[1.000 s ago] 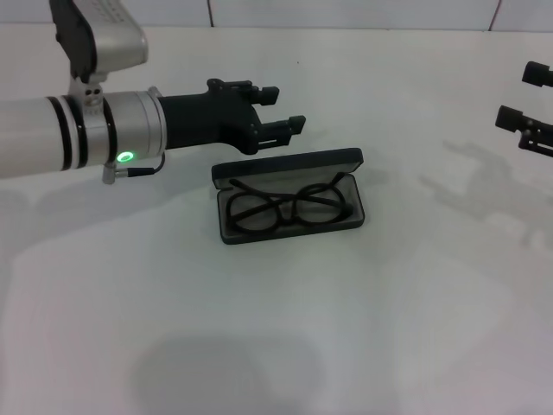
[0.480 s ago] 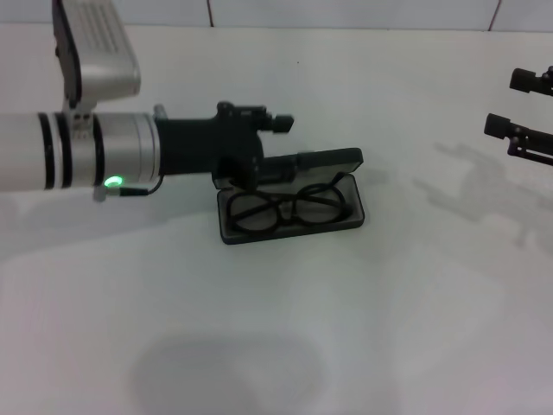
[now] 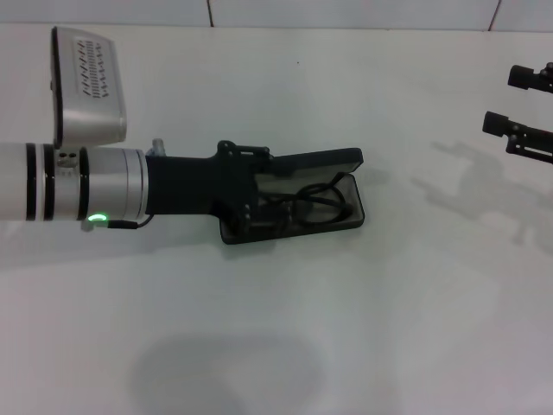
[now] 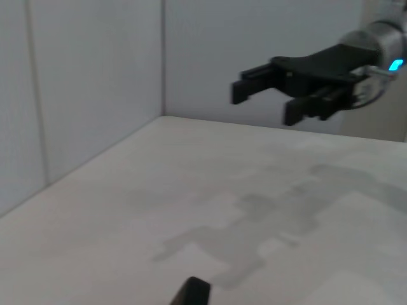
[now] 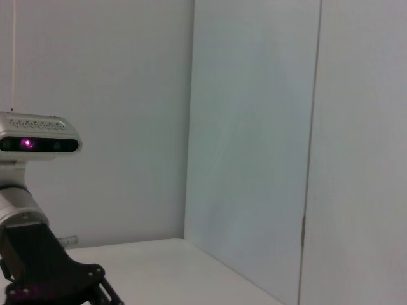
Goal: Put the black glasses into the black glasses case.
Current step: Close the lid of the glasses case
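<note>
Change since a second ago: our left gripper [image 3: 259,203], a matte black two-fingered claw on a silver wrist cuff, is now reaching over the near-left half of the case, where earlier it was hovering behind the case beside the raised lid. Our right gripper [image 3: 518,112] is staying parked at the far right edge, shifted only slightly.

Item, near: the black glasses case [image 3: 341,220], a rectangular hard shell with rounded corners and grey lining, is lying open on the white tabletop [image 3: 346,328], lid standing up along its far side.

Item, within it: the black glasses [image 3: 315,194], thin oval frames with slim temples, are already sitting inside the tray; the left half is hidden under our gripper.

Fingers: the left ones are partly open, though they are merging with the dark case. The right ones are standing apart, holding nothing, as the left wrist view [image 4: 280,95] confirms.

Handling note: we are judging the step to be seating the frames flat. We should press lightly, keep the temples folded inside the rim, and avoid dragging the case.

Markings: no brand, label or writing is readable.

Item, far: a pale tiled wall [image 3: 346,13].
</note>
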Controlling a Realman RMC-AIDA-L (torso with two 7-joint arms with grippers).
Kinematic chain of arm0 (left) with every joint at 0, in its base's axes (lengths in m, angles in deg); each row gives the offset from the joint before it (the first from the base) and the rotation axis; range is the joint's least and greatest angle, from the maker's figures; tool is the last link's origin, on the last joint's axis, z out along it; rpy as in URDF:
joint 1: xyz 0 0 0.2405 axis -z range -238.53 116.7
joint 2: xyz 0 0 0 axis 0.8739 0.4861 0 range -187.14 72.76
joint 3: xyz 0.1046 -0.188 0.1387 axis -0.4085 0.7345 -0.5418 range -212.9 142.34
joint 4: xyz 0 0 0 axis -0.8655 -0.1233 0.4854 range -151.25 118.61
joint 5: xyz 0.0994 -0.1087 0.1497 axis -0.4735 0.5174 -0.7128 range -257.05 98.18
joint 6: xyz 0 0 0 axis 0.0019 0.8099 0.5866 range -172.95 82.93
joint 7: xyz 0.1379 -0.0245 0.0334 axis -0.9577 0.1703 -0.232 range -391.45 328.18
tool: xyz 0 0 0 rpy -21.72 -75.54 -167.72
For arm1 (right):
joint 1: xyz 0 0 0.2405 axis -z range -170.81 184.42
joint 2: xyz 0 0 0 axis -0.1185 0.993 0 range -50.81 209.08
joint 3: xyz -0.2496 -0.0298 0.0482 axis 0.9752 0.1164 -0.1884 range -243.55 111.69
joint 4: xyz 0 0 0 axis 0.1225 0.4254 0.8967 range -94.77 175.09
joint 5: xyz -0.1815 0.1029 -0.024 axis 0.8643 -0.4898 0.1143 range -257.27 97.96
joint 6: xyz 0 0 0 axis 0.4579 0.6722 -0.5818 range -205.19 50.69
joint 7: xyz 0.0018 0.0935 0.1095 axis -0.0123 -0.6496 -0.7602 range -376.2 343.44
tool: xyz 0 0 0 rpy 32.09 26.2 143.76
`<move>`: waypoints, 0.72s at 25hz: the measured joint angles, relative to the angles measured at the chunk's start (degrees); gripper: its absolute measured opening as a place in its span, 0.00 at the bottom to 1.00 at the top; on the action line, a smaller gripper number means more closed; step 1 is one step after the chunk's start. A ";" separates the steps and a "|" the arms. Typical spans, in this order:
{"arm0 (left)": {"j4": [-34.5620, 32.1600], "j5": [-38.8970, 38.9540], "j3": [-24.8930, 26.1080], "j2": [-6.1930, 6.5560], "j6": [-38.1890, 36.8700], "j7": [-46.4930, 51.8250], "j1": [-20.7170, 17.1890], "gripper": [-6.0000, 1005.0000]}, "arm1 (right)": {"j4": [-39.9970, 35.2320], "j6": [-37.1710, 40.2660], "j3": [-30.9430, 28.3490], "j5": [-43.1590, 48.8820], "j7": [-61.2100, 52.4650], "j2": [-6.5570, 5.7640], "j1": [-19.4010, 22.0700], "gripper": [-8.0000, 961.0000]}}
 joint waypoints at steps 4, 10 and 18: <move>-0.03 -1.46 -0.03 0.04 -1.15 0.90 0.31 0.64 | 0.00 -0.02 0.00 0.48 0.04 -0.04 -0.45 0.74; 0.17 -5.54 0.05 -0.38 0.23 4.30 1.70 0.64 | 0.26 -0.38 0.00 0.51 0.66 -0.01 -0.65 0.74; 0.70 -8.81 -0.24 -0.53 1.95 7.10 2.60 0.64 | 0.52 -0.59 0.00 0.66 0.70 0.00 -0.56 0.74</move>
